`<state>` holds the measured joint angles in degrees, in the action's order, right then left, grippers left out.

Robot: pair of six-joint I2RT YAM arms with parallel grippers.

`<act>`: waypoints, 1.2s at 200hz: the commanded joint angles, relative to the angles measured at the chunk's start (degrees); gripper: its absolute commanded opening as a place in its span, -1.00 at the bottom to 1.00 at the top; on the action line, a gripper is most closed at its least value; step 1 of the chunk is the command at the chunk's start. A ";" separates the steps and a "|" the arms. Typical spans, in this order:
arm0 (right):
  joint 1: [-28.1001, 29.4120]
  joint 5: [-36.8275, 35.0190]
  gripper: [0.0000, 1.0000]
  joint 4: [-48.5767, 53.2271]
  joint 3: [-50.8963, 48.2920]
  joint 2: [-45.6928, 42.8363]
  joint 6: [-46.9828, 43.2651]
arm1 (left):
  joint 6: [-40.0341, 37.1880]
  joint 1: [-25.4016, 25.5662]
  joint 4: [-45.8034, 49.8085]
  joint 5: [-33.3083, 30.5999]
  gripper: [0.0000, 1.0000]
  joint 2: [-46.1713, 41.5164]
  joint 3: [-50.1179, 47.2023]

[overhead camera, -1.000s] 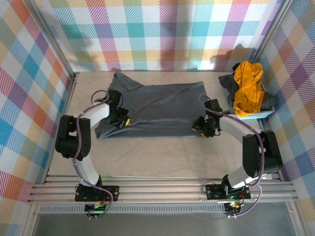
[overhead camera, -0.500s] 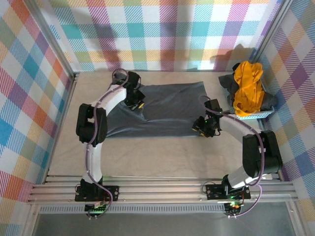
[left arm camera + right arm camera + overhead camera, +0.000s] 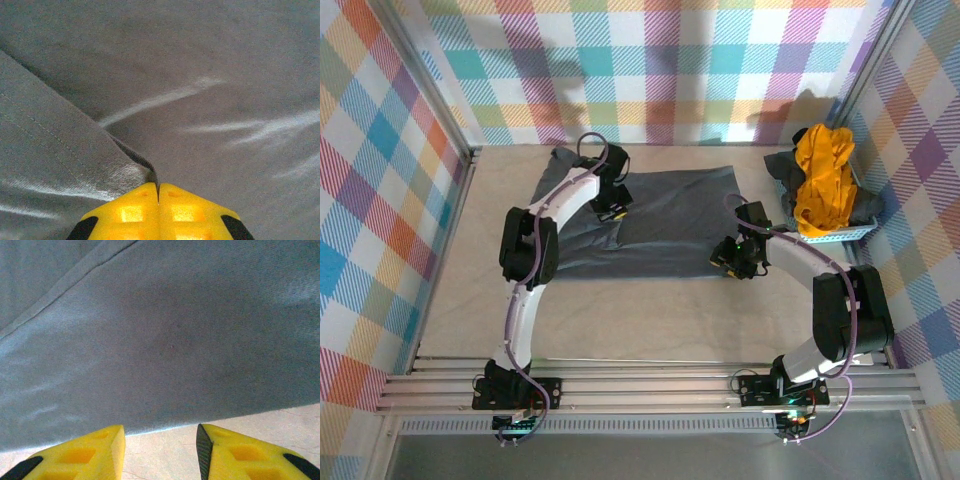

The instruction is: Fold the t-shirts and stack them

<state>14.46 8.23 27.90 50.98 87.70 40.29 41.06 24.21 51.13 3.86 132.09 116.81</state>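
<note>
Three shirts from above: the mustard-yellow t-shirt (image 3: 820, 180) and dark grey t-shirt (image 3: 782, 165) fill one basket (image 3: 840, 236). Wrist views: the left tool (image 3: 158, 187) pinches the slate-grey t-shirt (image 3: 670, 220); the right tool (image 3: 160, 445) gapes half-open, empty.

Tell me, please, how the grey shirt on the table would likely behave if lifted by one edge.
Probably floppy: the grey shirt folds softly where the shut left gripper pinches it. Likely light, since it lies thin and flat.

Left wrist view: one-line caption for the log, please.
Left gripper shut on a fold of the slate-grey t-shirt.
</note>
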 commanded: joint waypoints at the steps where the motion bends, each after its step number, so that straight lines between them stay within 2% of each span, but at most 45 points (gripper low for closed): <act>1: 0.31 0.75 -0.14 0.41 0.52 0.76 0.91 | -2.66 0.84 2.38 -0.96 -1.00 1.85 2.91; 47: 0.35 1.84 -0.14 0.05 0.61 1.68 1.03 | -4.57 0.84 3.71 -1.89 -0.99 3.23 3.94; 49: 0.33 1.86 -0.14 0.00 0.61 1.68 1.02 | -4.67 0.78 4.06 -1.98 -0.95 3.32 4.12; 57: 0.31 1.96 -0.12 0.04 0.76 1.77 0.85 | -4.97 0.52 4.94 -2.43 -0.55 3.38 4.55; 70: 0.31 1.97 -0.11 0.34 1.03 1.77 0.46 | -5.17 -0.07 5.25 -2.80 -0.11 2.37 4.03; 81: 0.31 1.97 -0.10 0.50 1.22 1.68 0.00 | -5.15 -0.77 4.83 -3.04 0.15 0.58 2.83; 86: 0.31 2.04 -0.10 0.60 1.31 1.68 -0.24 | -5.18 -1.05 4.49 -3.21 0.18 -0.54 2.23; 112: 0.31 1.80 -0.10 0.92 2.05 2.31 -1.51 | -3.42 -4.22 4.13 -3.83 0.14 -7.53 -4.16; 125: 0.31 2.24 -0.10 1.24 2.97 3.35 -2.37 | -1.10 -7.54 1.47 -0.48 0.08 -11.56 -11.36; 141: 0.29 3.84 -0.11 1.60 4.80 5.65 -3.67 | 0.55 -12.58 -2.42 5.20 -0.25 -15.79 -20.50; 163: 0.22 4.22 -0.12 3.68 7.07 8.50 -3.98 | 0.71 -17.70 -2.25 8.92 -0.52 -19.33 -28.39; 186: 0.08 3.61 -0.16 5.60 8.98 10.92 -4.76 | 0.02 -20.42 -1.83 10.88 -0.53 -21.79 -34.44; 212: -0.60 1.78 -0.17 7.95 10.96 13.06 -5.56 | 0.05 -22.79 -3.24 9.76 -0.57 -22.09 -39.58; 240: -0.75 -1.00 -0.17 11.48 14.63 16.76 -8.13 | -1.46 -25.35 -5.04 6.92 -0.58 -18.19 -38.92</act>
<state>14.17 9.96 34.48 61.95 101.45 35.44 40.91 1.34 47.86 12.47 111.72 76.88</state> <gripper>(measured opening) 0.415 0.212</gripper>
